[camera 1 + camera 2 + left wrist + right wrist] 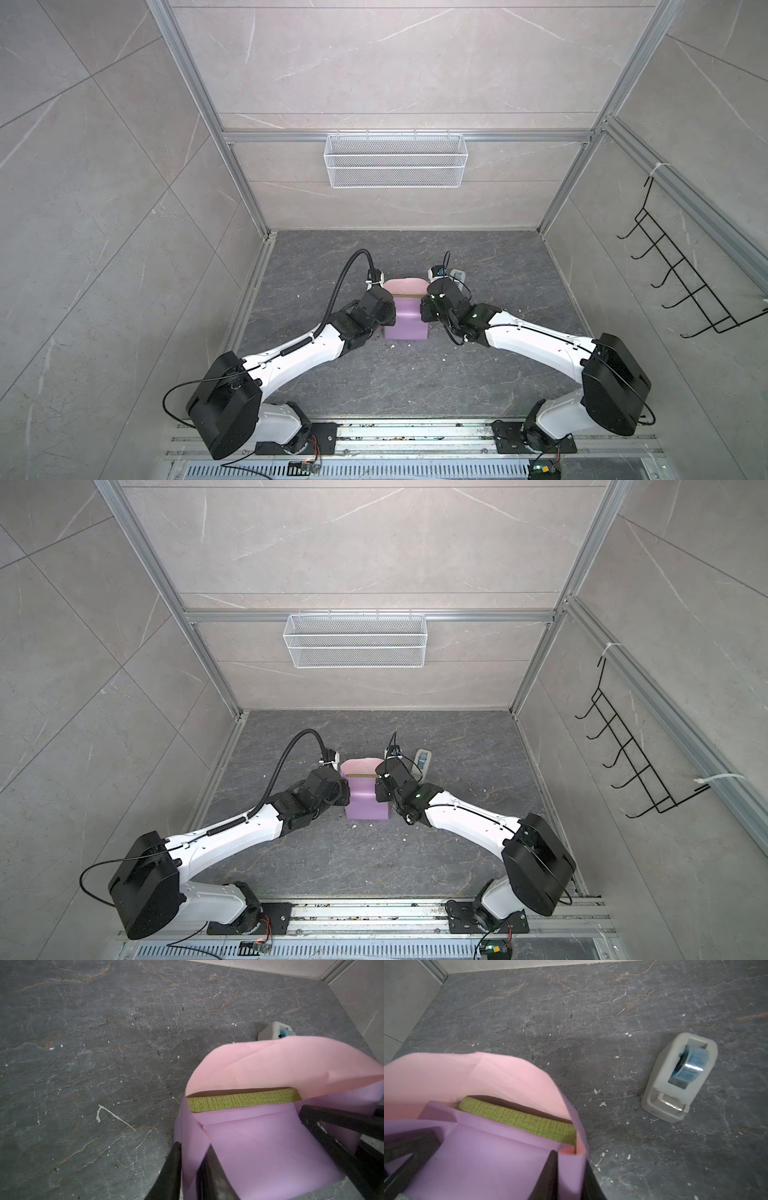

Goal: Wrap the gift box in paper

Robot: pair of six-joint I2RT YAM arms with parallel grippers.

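Grey veined floor (374, 374), perhaps chipped; tiled walls (83, 208).

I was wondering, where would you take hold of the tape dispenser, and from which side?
Probably from above, closing the right gripper across the two long side walls of the tape dispenser near mid-length: it stands upright on the table, and those walls are flat, parallel and its narrowest span.
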